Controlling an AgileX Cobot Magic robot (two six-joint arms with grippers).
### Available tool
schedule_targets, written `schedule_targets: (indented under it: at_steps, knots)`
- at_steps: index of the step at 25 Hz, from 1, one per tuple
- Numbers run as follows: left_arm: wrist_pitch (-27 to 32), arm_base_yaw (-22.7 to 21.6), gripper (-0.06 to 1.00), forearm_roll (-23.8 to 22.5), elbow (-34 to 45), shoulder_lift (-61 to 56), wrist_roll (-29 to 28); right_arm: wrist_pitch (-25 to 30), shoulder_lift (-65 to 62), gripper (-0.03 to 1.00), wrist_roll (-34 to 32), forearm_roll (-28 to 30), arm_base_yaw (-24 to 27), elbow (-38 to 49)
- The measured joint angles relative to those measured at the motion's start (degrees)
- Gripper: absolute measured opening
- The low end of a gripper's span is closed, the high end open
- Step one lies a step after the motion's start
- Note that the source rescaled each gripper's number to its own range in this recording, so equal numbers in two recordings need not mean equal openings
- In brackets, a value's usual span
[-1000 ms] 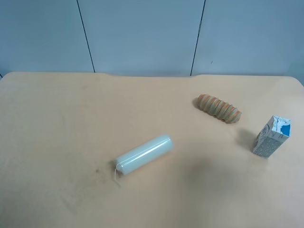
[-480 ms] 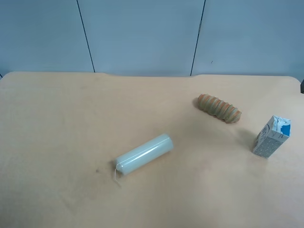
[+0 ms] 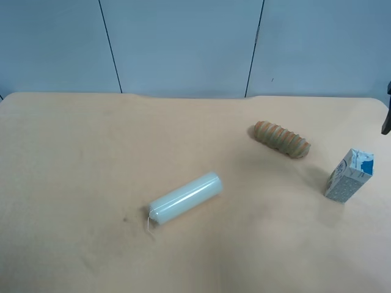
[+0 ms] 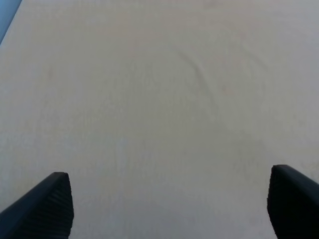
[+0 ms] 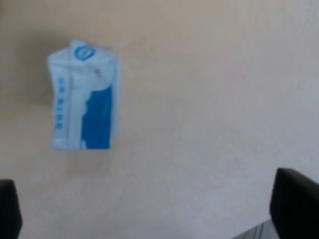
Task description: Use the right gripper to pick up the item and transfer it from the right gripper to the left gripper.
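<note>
The item, a small white milk carton (image 3: 349, 176) with blue patches, stands on the table near the exterior high view's right edge. In the right wrist view it looks blurred (image 5: 84, 97), ahead of my right gripper (image 5: 152, 214) and apart from it. That gripper is open and empty, with its black fingertips (image 5: 296, 209) far apart. A black bit of an arm (image 3: 386, 119) shows at the exterior high view's right edge, above the carton. My left gripper (image 4: 169, 209) is open and empty over bare tabletop, and is out of the exterior high view.
A pale green cylinder (image 3: 184, 198) lies on its side near the middle of the tan table (image 3: 73, 159). A ridged orange-brown roll (image 3: 282, 138) lies to the back left of the carton. A blue-grey wall stands behind the table.
A black arm part has come into the exterior high view at its right edge, above the carton. A faint shadow on the table's front has gone. The objects have not moved.
</note>
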State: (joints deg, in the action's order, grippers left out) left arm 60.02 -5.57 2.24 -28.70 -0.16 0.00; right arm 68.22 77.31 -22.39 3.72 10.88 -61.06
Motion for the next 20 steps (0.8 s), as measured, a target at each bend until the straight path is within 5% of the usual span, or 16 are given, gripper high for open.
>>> schedule_targets:
  at_steps: [9,20]
  knots:
    - [0.0,0.0,0.84,0.0,0.0,0.0,0.0,-6.6,4.4,1.00,3.6,-11.7,3.2,0.0]
    - [0.0,0.0,0.84,0.0,0.0,0.0,0.0,-15.8,8.3,1.00,3.7,-12.6,1.9,5.1]
